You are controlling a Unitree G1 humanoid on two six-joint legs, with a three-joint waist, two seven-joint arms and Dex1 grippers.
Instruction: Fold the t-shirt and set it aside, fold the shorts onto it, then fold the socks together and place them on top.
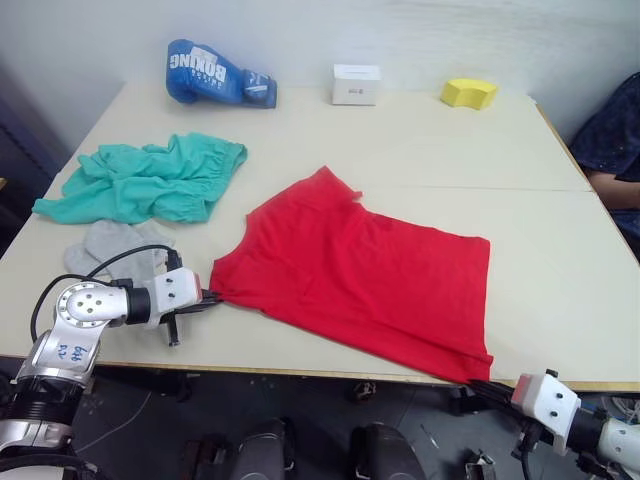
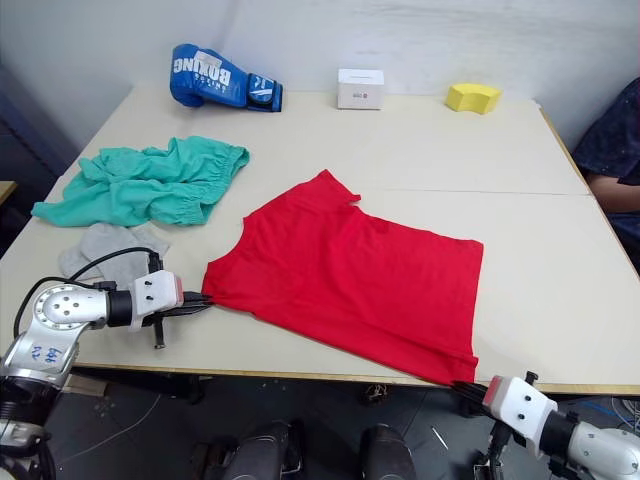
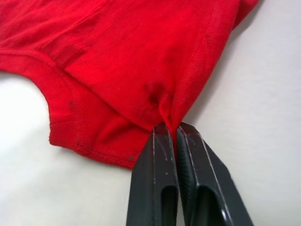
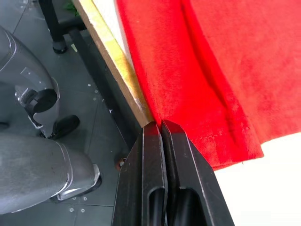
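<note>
Both grippers pinch the t-shirt for its fold.
Right gripper (image 4: 161, 125) at the desk's (image 1: 560, 320) near edge and left gripper (image 3: 170, 129) have jaws clenched on the t-shirt (image 1: 365, 270) spread mid-desk; lift both corners evenly, keeping cloth taut.

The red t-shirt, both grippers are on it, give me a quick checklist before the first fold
1. Left gripper pinches the t-shirt at its near left corner: ok.
2. Right gripper shut on the near right hem at the table edge: ok, though how much cloth it holds cannot be told.
3. T-shirt flat: not ok, it lies askew with wrinkles.
4. Fold path: ok, the bare table lies beyond the shirt.
5. Shorts and socks apart from the shirt: ok.
</note>
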